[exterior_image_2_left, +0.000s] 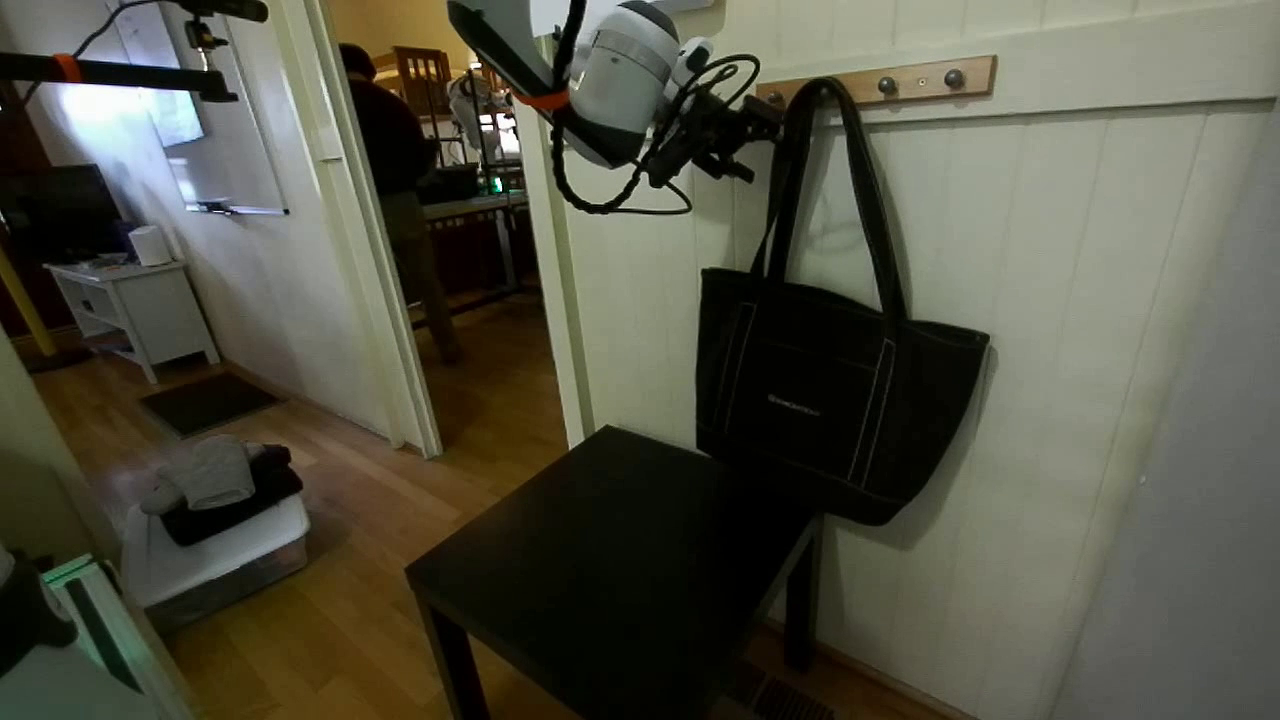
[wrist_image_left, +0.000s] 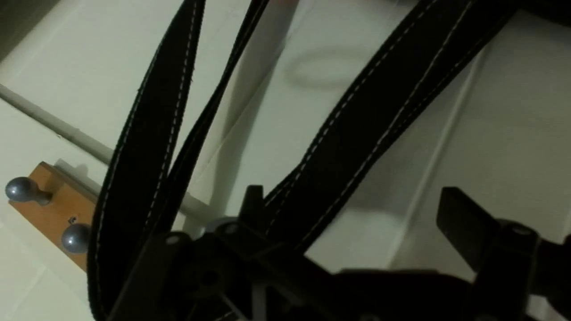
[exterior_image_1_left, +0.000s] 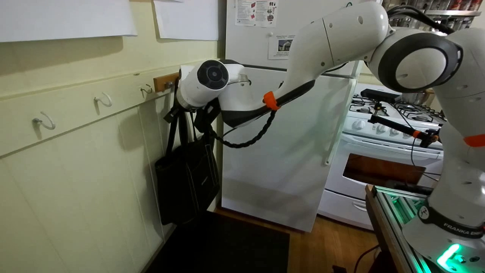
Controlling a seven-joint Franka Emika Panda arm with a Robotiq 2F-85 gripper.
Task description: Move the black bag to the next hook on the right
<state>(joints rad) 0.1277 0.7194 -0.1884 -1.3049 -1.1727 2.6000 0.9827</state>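
The black bag [exterior_image_2_left: 830, 390] hangs by its straps from a wooden hook rack [exterior_image_2_left: 920, 92] on the wall; which knob carries it is hidden by the straps. It also hangs in an exterior view [exterior_image_1_left: 185, 182], partly behind the arm. My gripper [exterior_image_2_left: 758, 148] is at strap height, just beside the straps, high above the bag's body. In the wrist view the gripper [wrist_image_left: 352, 196] is open. A strap [wrist_image_left: 357, 133] passes down close to its left finger; I cannot tell whether it lies between the fingers. Another strap part [wrist_image_left: 138, 142] loops outside the left finger.
Two round metal knobs [exterior_image_2_left: 954, 78] show on the rack right of the straps. White wall hooks [exterior_image_1_left: 104, 99] line the same wall. A white fridge [exterior_image_1_left: 273, 163] stands close beside the bag and arm. A black table [exterior_image_2_left: 610, 570] stands below and in front of the bag.
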